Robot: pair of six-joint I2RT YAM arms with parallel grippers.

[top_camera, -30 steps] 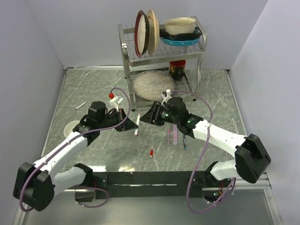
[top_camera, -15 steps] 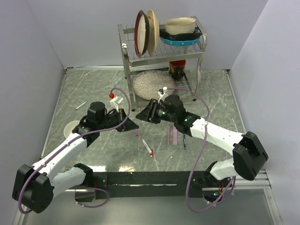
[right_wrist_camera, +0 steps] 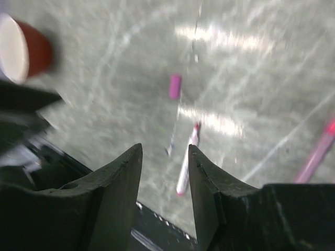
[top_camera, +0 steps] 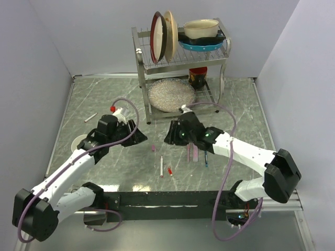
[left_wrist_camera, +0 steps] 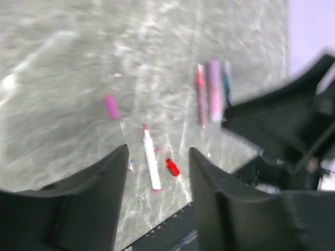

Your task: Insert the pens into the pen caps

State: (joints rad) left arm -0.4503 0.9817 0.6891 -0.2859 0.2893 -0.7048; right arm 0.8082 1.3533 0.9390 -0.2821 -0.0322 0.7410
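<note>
The left claw (left_wrist_camera: 158, 152) hangs released, jaws apart with nothing between them. Below it a white pen (left_wrist_camera: 152, 164) lies flat, with a red cap (left_wrist_camera: 172, 168) just beside it, not on it. The right claw (right_wrist_camera: 165, 151) is likewise released and empty, and it points at the same pen.

That crowding is the main risk: both arms reaching for one pen could knock fingers together or sweep it aside. The pen is thin and round and would likely roll at a nudge. The tiny cap could skid off or end up hidden under a finger. A magenta cap (top_camera: 153, 148) lies apart from them. Three more pens (top_camera: 195, 151) lie side by side beneath the right arm, where a low pass could scatter them.

The surface (top_camera: 104, 99) is glossy with a grey-green marble pattern. Pale lilac walls close it in, and a dish rack (top_camera: 140, 68) with plates stands at the back.
</note>
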